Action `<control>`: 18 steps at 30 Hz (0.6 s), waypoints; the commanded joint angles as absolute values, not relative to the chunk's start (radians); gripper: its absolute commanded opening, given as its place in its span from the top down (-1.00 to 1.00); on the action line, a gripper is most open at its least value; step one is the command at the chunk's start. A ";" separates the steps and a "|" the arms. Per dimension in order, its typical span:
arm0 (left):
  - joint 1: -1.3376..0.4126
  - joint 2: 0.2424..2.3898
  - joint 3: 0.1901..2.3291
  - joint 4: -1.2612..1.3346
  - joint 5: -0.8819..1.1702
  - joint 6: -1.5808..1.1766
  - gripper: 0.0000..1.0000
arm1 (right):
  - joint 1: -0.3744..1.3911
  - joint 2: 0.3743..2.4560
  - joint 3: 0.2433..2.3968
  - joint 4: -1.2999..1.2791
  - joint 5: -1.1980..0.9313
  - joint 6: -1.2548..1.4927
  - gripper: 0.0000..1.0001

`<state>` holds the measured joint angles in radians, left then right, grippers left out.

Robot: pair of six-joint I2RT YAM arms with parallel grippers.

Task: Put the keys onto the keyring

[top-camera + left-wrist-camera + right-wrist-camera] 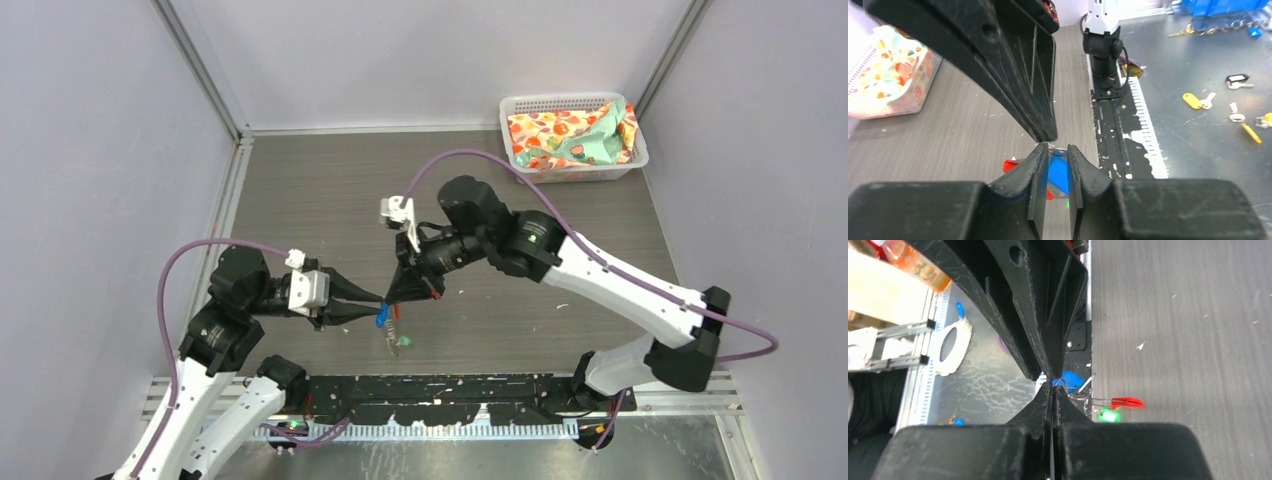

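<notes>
Right pincer [1053, 388] is fully closed on the wire of the keyring [1080, 396]. I hold it up off the table [320, 190] so the loops hang free and one coil faces my other arm. Left pincer [1058, 150] is nearly closed, with the head of the blue key [1058, 172] filling the narrow gap between its fingers. I judge this a grip on the key, blade end towards the keyring, tips almost touching the right pincer's tips. The aim is to work the key's hole onto the wire end. The green key [1108, 415] dangles just below the keyring beside the red tag [1126, 402] and looks to be on the wire already, though I cannot see that join. In the way: both sets of fingertips crowd the same spot, hiding the wire end from both wrist views, and the tag and green key swing close under the work. The basket [575, 135] of patterned cloth is well away from the keyring at the far corner. Loose keys [1198, 101] lie off the table, also well apart from the keyring.
</notes>
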<state>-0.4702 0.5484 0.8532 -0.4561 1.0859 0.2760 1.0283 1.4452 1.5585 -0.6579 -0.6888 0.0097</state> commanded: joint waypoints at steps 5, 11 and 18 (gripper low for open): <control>-0.475 0.550 0.866 -0.325 1.087 0.110 0.62 | 1.026 1.268 1.351 -0.088 -0.572 0.182 0.98; -0.475 0.547 0.864 -0.300 1.033 0.076 0.60 | 1.026 1.243 1.256 0.080 -0.552 0.235 0.98; -0.475 0.518 0.902 -0.403 0.974 0.126 0.60 | 1.026 1.192 1.214 0.111 -0.530 0.218 0.98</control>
